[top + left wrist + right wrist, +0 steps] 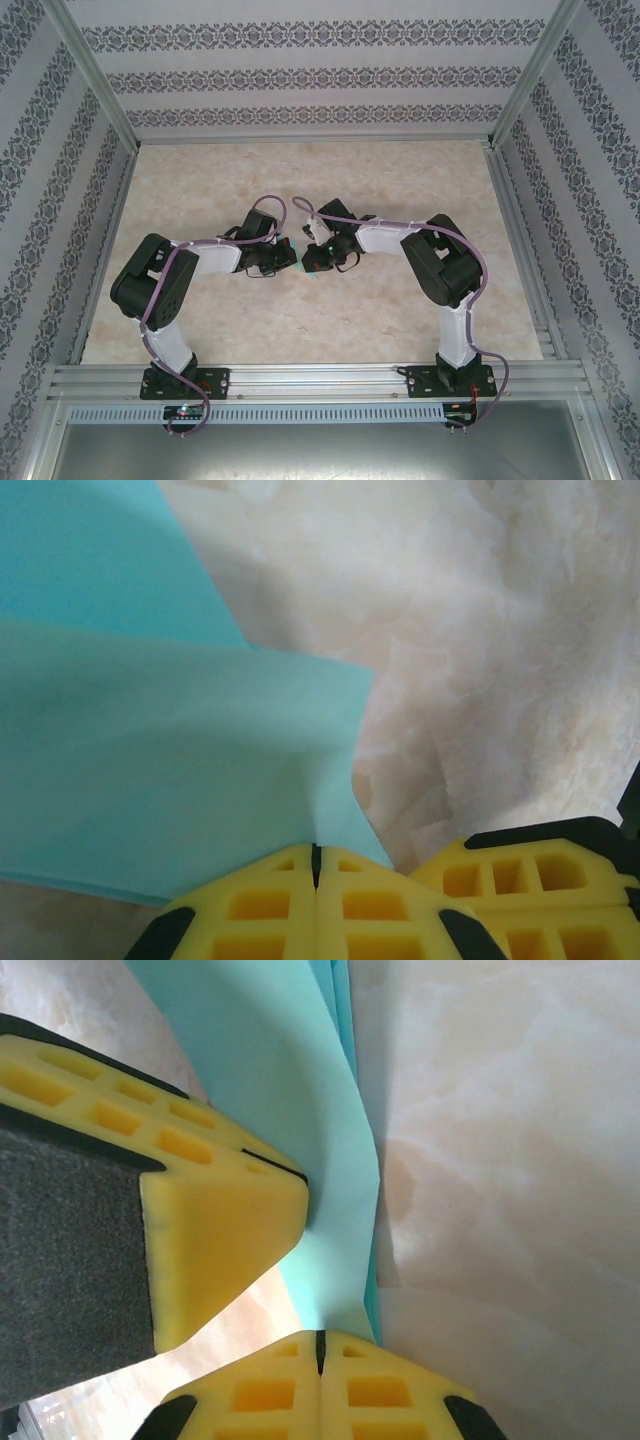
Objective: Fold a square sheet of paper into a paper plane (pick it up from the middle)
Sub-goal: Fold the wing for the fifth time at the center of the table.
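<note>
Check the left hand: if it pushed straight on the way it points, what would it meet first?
The left hand is shut on the turquoise sheet, which spreads straight ahead of its tips; behind it probably the table, depth unclear.

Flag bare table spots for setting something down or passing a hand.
Free: table strip along the back wall; near patch between left arm base and right arm base. Crowded: centre, where left gripper and right gripper both pinch the turquoise paper.
</note>
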Controlling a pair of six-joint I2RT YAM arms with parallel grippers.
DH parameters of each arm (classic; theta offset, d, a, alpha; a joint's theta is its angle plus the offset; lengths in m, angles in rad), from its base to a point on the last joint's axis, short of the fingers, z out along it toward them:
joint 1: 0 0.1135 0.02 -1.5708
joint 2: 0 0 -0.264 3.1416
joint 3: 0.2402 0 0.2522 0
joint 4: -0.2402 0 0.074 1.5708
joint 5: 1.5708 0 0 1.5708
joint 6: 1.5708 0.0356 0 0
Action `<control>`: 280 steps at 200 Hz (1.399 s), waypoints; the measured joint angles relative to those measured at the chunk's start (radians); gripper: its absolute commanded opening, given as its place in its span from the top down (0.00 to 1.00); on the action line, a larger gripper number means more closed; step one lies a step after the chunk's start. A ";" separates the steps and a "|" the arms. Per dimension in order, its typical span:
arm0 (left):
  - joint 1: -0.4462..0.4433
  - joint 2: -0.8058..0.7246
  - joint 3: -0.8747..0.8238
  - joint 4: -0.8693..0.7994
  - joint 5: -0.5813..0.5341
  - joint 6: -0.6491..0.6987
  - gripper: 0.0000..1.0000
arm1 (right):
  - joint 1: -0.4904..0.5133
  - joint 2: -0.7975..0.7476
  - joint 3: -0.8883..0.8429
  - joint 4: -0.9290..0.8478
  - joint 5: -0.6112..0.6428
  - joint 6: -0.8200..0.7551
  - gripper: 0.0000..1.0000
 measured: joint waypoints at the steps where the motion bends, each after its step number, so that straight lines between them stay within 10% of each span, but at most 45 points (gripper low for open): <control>1: 0.000 0.000 0.000 0.000 0.000 0.001 0.92 | 0.000 0.000 0.000 0.000 0.000 0.000 0.96; 51: 0.001 -0.029 0.018 0.002 -0.002 0.065 0.80 | 0.000 0.000 -0.004 0.005 0.000 0.000 0.96; 280: 0.122 0.006 -0.008 0.054 -0.098 0.071 0.85 | 0.000 0.002 -0.004 0.004 0.001 0.000 0.96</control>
